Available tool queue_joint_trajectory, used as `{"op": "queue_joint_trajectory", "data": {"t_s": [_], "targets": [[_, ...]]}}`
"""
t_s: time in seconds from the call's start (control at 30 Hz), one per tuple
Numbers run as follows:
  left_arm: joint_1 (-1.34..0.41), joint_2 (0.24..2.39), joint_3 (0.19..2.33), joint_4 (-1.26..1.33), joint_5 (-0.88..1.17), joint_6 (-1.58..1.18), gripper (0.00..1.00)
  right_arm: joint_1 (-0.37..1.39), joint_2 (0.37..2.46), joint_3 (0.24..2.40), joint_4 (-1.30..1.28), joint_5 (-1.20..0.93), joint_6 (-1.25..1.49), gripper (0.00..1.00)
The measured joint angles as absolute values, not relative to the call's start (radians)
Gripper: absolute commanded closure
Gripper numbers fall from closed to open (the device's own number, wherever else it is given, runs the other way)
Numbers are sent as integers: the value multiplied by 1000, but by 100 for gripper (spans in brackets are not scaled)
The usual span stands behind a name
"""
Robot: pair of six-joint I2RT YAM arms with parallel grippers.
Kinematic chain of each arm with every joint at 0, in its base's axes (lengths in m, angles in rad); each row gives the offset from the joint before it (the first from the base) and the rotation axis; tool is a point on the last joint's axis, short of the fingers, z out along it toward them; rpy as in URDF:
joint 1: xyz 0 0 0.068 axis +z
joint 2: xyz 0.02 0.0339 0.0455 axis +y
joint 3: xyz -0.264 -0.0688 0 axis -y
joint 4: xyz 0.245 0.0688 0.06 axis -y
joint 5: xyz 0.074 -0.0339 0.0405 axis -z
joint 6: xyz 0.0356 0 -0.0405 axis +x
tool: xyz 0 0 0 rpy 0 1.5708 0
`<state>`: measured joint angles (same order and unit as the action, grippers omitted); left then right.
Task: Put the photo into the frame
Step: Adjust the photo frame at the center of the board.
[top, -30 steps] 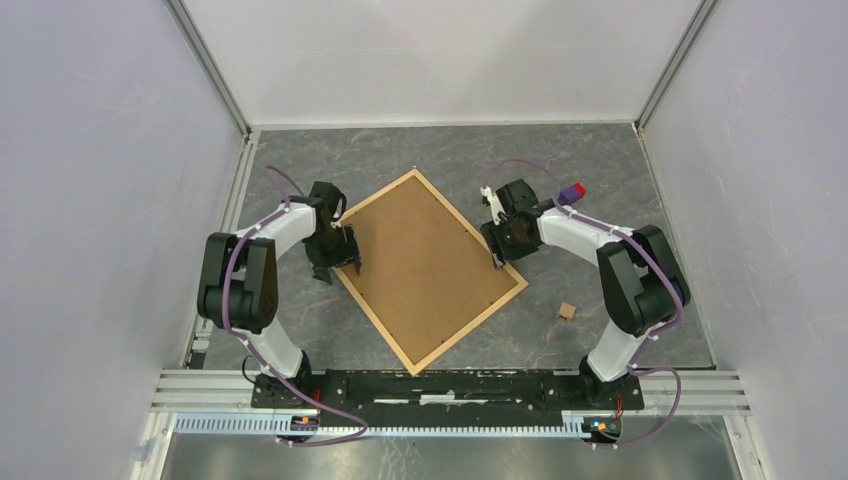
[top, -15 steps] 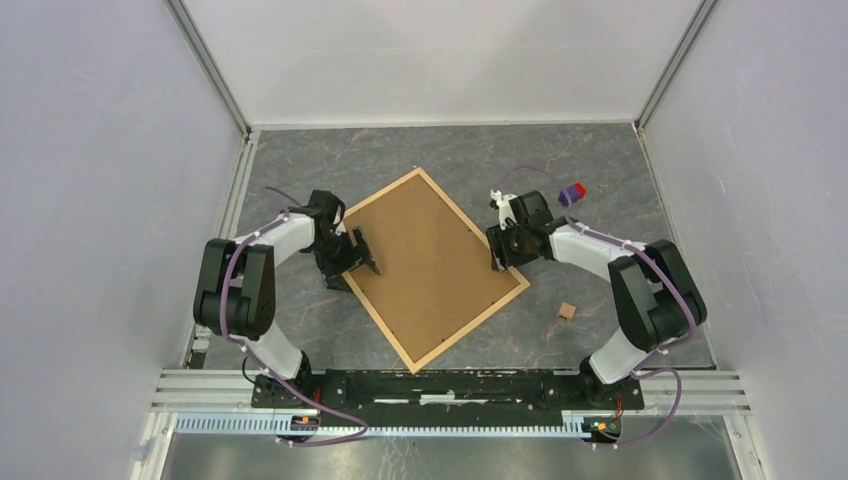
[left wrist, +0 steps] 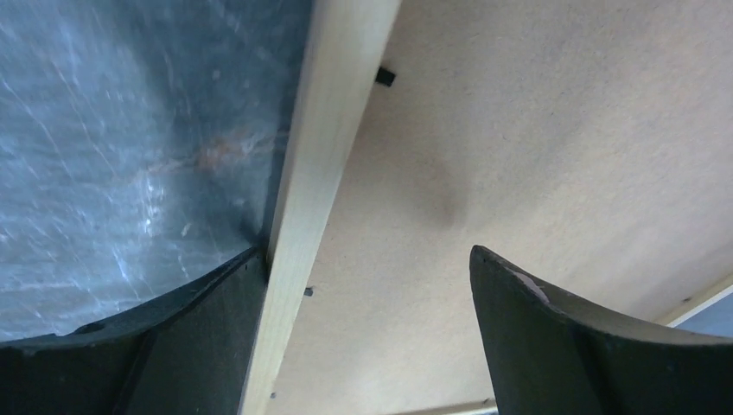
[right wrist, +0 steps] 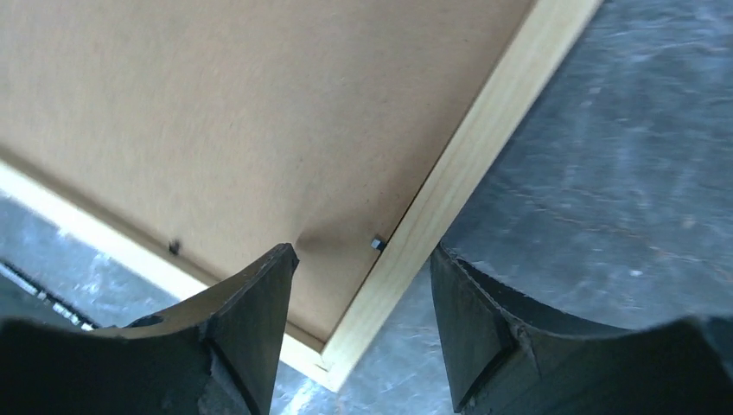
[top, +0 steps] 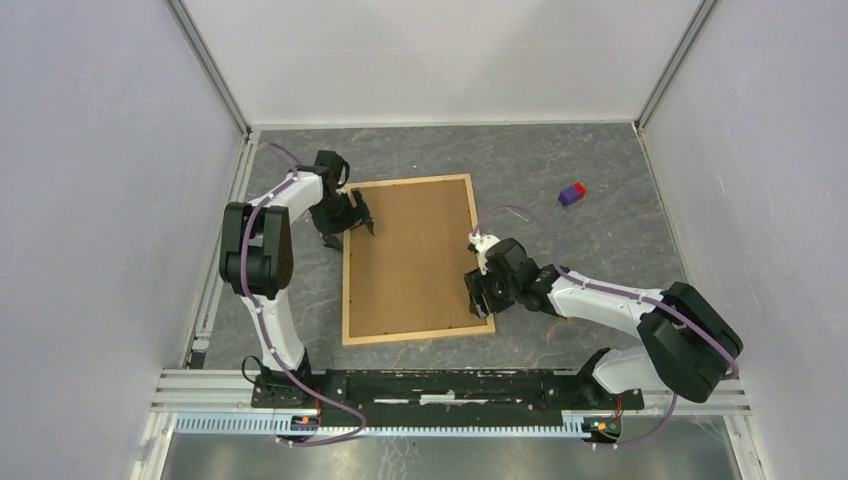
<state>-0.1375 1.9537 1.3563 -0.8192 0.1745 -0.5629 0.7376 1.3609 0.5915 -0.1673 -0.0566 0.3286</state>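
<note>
Lying back side up on the grey counter [top: 560,150], the frame [top: 410,255] shows its brown panel. At its far-left corner the left claw [left wrist: 363,259] gapes wide astride the left wood strip. Close to the near-right corner the right claw [right wrist: 363,252] stands parted astride the right strip, one finger over the panel, the other over the counter.

The top view is bright and even, with only weak, soft shadows on the table [top: 450,150]. In the left wrist view, pale glare lies on the table at the upper left. In both wrist views the dark fingers [right wrist: 251,337] along the bottom edge look slightly blurred.
</note>
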Motion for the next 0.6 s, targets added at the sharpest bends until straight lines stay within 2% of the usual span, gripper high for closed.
{"op": "queue_joint_trajectory", "data": {"t_s": [0.17,0.4,0.6], "targets": [[-158,1924,1359,-758,107,-554,4,741,1362,661,-261,-104,315,28],[-153,1677,1146,-752,96,-556,5,535,1468,907,-316,-105,237,27],[-150,1461,929,-729,90,-574,16,452,1662,1090,-325,-102,231,35]]}}
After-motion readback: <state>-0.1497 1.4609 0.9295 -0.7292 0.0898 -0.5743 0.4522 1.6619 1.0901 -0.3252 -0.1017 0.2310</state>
